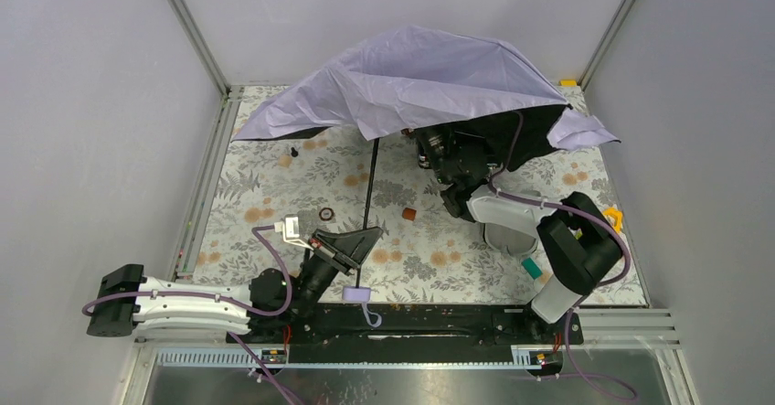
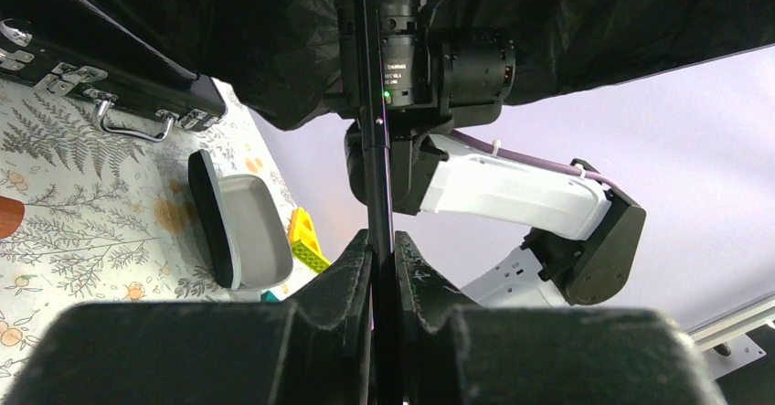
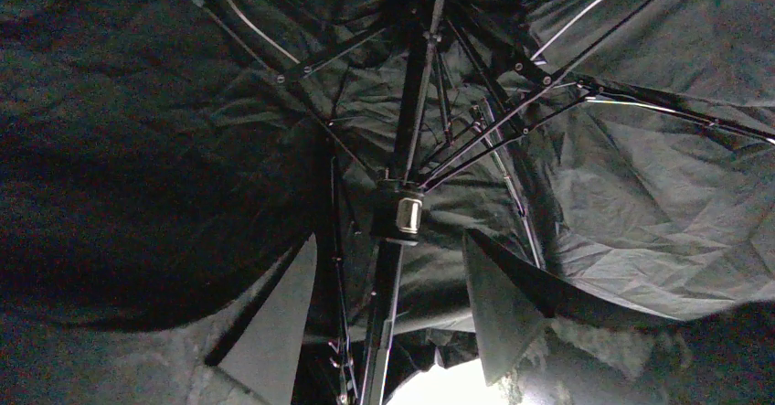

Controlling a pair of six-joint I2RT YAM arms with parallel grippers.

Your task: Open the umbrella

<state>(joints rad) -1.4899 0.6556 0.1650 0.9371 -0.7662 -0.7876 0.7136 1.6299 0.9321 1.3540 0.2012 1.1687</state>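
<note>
Finding the umbrella (image 1: 429, 71) half-spread over the far end of the floral table (image 1: 274, 186), with its shaft (image 1: 372, 176) lying lengthwise toward the near edge. Pinched tight on that shaft, just short of the handle knob (image 1: 358, 293), by the left gripper (image 2: 382, 240). Straddled higher up, under the canopy (image 3: 640, 195), by the right gripper (image 3: 388, 240): spread wide, holding nothing, just below the runner (image 3: 399, 213), so probably the arm to push it up. Boxed by plain grey walls (image 1: 91, 103).

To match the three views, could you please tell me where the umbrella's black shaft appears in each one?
Top external: the umbrella shaft runs down the centre, from the canopy to the left gripper.
Left wrist: shaft upright at centre, clamped in that gripper.
Right wrist: shaft at centre, between the open fingers of the right gripper.
Shared landmark: the canopy.
</note>
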